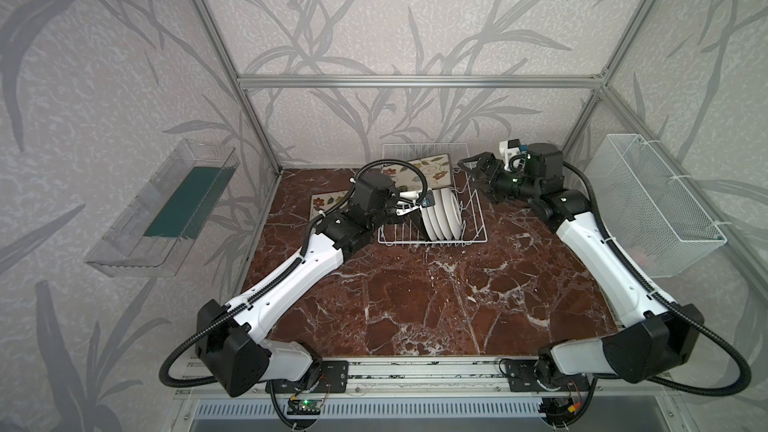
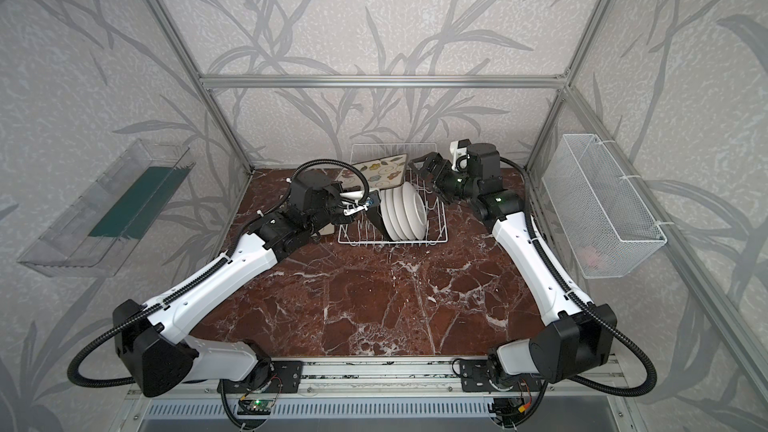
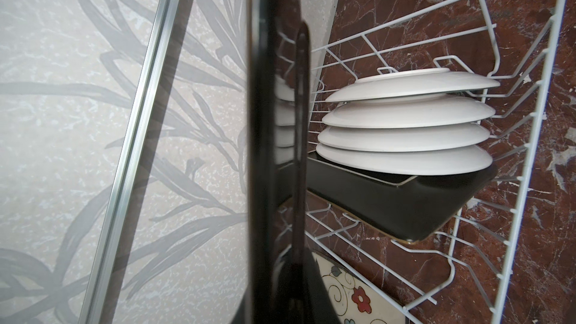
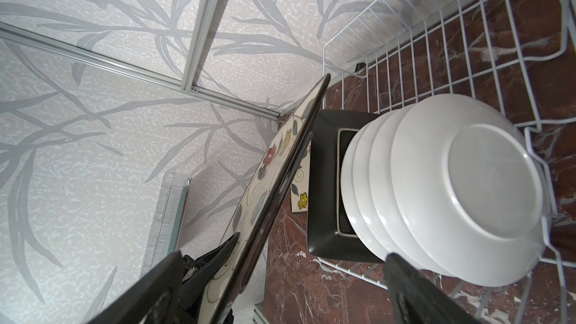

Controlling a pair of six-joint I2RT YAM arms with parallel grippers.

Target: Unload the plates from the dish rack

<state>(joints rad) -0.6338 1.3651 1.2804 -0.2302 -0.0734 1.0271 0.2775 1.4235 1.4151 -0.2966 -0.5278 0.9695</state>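
My left gripper [image 1: 409, 193] is shut on a square flowered plate [image 1: 428, 172] with a black back, held tilted above the white wire dish rack [image 1: 432, 241]. In the left wrist view this plate is a dark edge-on band [image 3: 274, 120]. Several round white plates [image 1: 442, 214] stand in the rack, with a black-backed square plate [image 4: 324, 188] at their left. Another flowered plate [image 1: 326, 205] lies flat on the table left of the rack. My right gripper [image 1: 473, 168] hangs open at the rack's far right corner. In the right wrist view the held plate's edge [image 4: 280, 176] crosses between its fingers [image 4: 149, 291].
A white mesh basket [image 1: 652, 201] hangs on the right wall and a clear plastic tray [image 1: 166, 209] on the left wall. The red marble table [image 1: 415, 305] stretches in front of the rack. Aluminium frame posts stand at the back corners.
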